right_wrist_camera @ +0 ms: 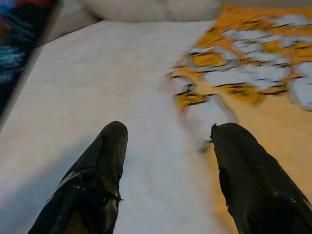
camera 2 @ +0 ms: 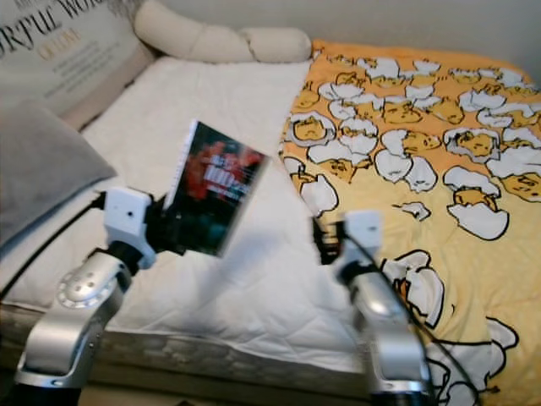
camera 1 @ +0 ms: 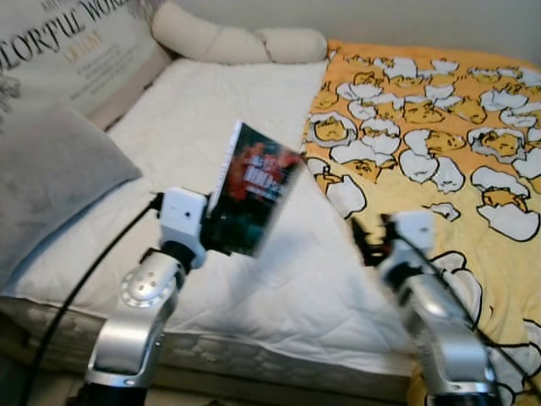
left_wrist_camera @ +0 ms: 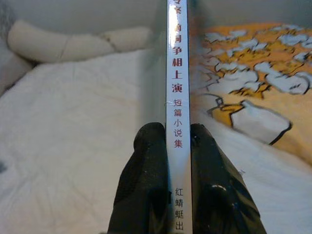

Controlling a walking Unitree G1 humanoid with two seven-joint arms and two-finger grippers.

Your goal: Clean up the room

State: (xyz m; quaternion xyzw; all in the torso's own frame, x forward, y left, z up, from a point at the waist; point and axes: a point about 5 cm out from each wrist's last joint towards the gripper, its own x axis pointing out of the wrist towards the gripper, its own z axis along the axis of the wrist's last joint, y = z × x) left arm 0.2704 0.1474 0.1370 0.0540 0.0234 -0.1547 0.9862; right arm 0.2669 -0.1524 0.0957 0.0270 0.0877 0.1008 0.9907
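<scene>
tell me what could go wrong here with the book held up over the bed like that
The left gripper pinches the book only near one end, so the tilted book could swing or slip onto the white mattress. The right gripper is open, hovering at the edge of the yellow blanket, and might snag the fabric if it drops lower.

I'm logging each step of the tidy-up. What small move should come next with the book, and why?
Probably carry the book away from the bed toward wherever books are kept. The left gripper has its jaws shut on the book's spine, holding it upright in the air above the white mattress, so the pick-up looks done. The right gripper hangs open and empty near the yellow blanket.
</scene>
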